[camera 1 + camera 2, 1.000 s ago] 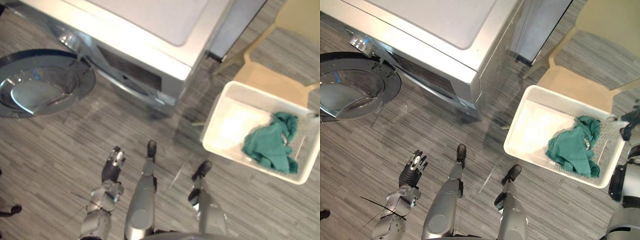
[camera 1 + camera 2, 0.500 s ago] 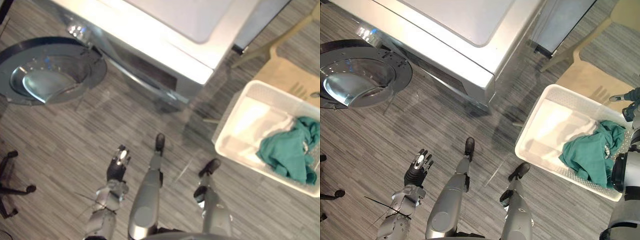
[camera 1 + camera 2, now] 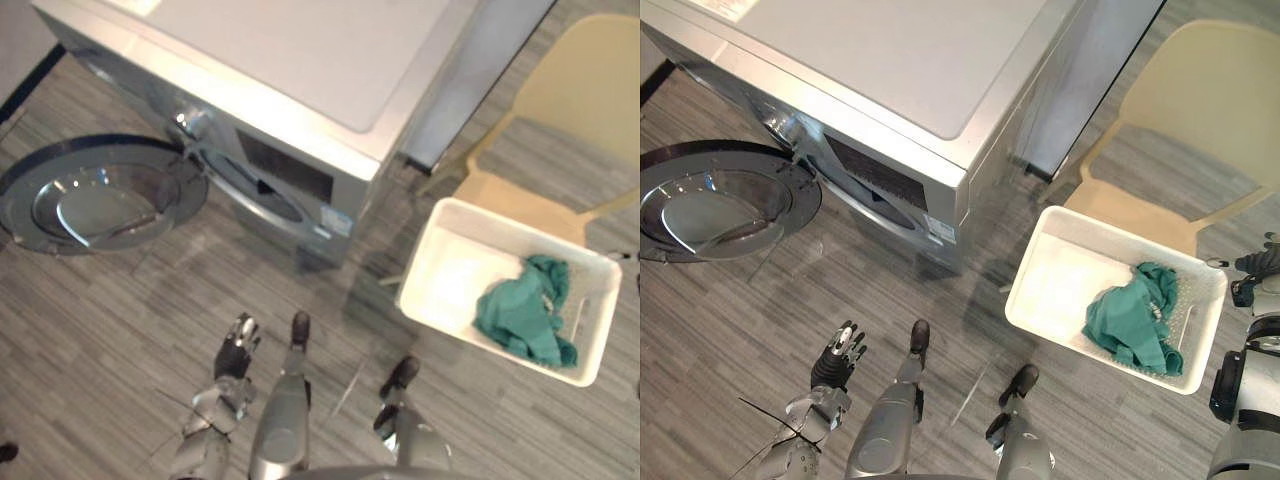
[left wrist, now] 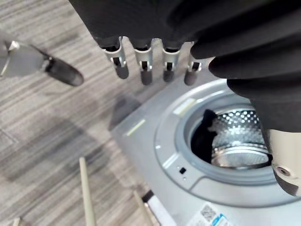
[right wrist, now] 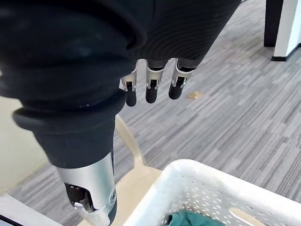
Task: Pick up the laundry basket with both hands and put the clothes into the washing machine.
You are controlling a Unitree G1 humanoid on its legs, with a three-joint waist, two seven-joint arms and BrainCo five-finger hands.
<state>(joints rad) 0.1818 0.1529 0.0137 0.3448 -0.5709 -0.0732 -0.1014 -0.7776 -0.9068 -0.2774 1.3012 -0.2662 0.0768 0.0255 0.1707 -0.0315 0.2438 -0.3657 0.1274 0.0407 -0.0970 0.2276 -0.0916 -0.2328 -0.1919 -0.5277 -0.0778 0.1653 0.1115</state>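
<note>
Noted only a view shift since earlier. Approaching white perforated plastic laundry basket (image 3: 1058,292): right hand (image 3: 1250,284) just beside, left hand (image 3: 835,358) well apart, fingers straight. Next: grasp both rims.

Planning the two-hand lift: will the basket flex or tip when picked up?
Probably light: the basket holds just a green cloth. Thin perforated walls may flex a little. The cloth lies at one end, so it may dip slightly there.
</note>
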